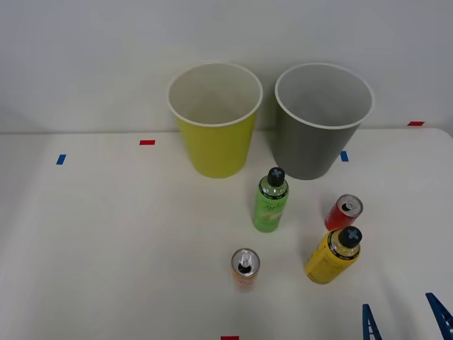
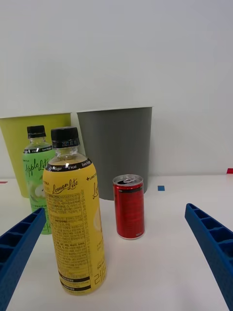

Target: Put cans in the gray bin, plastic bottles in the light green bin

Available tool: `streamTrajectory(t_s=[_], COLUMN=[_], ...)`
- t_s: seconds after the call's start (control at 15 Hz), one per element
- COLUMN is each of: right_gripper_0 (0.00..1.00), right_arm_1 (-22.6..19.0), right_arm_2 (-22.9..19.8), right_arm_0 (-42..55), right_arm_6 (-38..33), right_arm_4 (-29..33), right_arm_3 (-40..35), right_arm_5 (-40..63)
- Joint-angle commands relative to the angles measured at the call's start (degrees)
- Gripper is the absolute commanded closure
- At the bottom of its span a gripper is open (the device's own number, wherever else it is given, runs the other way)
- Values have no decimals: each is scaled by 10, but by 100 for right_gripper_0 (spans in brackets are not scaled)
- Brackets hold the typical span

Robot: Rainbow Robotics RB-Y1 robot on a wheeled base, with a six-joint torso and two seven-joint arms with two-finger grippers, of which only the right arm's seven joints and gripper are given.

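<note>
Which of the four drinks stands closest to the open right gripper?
The yellow bottle, right ahead of the right gripper; the red can stands behind it.

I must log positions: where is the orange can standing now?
In the front view the orange can stands upright on the table's near middle, left of the yellow bottle and nearer than the green bottle.

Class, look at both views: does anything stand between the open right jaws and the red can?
Yes, partly. The yellow bottle stands nearest the right gripper, just beside the line to the red can, which stands farther back toward the gray bin.
</note>
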Motion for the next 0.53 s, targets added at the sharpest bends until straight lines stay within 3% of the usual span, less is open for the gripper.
streamTrajectory(t_s=[0.07,0.53], right_gripper_0=[0,0], right_arm_1=[0,0], right_arm_2=[0,1], right_arm_0=[0,-6], right_arm_6=[0,0], right_arm_4=[0,0], right_arm_3=[0,21], right_arm_5=[0,9])
